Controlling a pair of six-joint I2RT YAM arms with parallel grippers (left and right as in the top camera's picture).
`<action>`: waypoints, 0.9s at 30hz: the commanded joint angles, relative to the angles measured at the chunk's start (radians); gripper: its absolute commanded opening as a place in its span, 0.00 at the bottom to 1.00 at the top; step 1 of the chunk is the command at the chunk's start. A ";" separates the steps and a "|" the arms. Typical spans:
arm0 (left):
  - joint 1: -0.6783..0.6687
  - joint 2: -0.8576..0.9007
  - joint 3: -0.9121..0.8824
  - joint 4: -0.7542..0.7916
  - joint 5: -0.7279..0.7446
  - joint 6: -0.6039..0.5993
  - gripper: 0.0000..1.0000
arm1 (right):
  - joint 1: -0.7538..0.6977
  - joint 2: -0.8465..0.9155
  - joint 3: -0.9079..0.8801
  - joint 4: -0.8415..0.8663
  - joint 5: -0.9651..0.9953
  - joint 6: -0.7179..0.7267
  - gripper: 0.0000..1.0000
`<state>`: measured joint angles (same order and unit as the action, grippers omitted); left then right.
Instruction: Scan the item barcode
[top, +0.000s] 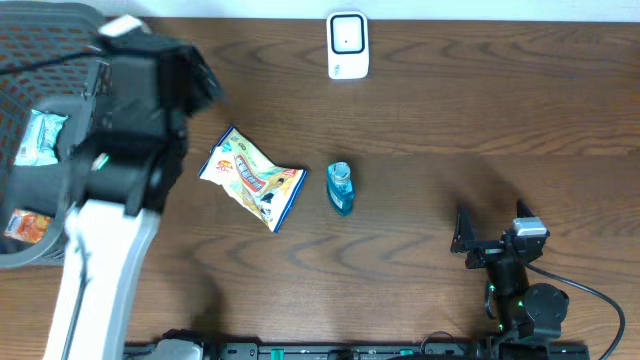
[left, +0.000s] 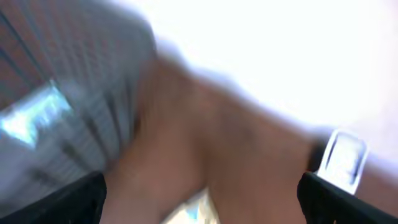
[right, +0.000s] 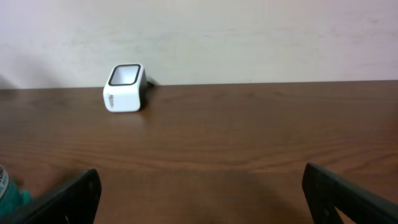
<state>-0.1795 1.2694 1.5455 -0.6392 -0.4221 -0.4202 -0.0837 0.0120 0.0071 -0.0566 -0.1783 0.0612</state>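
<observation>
Dark wood table (top: 420, 120): the white scanner (top: 348, 45) sits at the far edge, the snack bag (top: 252, 178) and blue bottle (top: 341, 188) lie mid-table, close but apart, with bare room to their right. The left arm (top: 135, 110) hangs over the mesh basket (top: 40, 60) at the left edge, and the right gripper (top: 490, 232) is near the front. In the left wrist view (badly blurred) the left gripper (left: 200, 196) has its jaws wide and holds nothing. In the right wrist view, the jaws are also spread and empty, with the scanner ahead by the wall.

1. Table (top: 450, 120): dark brown, wood-grain pattern.
2. Scanner (top: 347, 45): white body, black-framed window.
3. Bag (top: 252, 178): white and yellow, with orange and blue print.
4. Bottle (top: 341, 188): translucent blue.
5. Basket (top: 30, 40): grey rim, mesh pattern.
6. Wall (right: 249, 37): plain off-white.
</observation>
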 joint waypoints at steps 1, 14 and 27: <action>0.013 -0.069 0.019 0.116 -0.243 0.091 0.98 | 0.007 -0.005 -0.002 -0.005 0.008 0.012 0.99; 0.483 0.012 0.018 -0.031 -0.287 -0.243 0.98 | 0.007 -0.005 -0.002 -0.005 0.008 0.012 0.99; 0.805 0.365 0.018 -0.272 0.159 -0.771 0.98 | 0.007 -0.005 -0.002 -0.004 0.008 0.012 0.99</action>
<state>0.5980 1.5719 1.5620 -0.9104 -0.4038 -1.0855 -0.0837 0.0120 0.0071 -0.0563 -0.1783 0.0612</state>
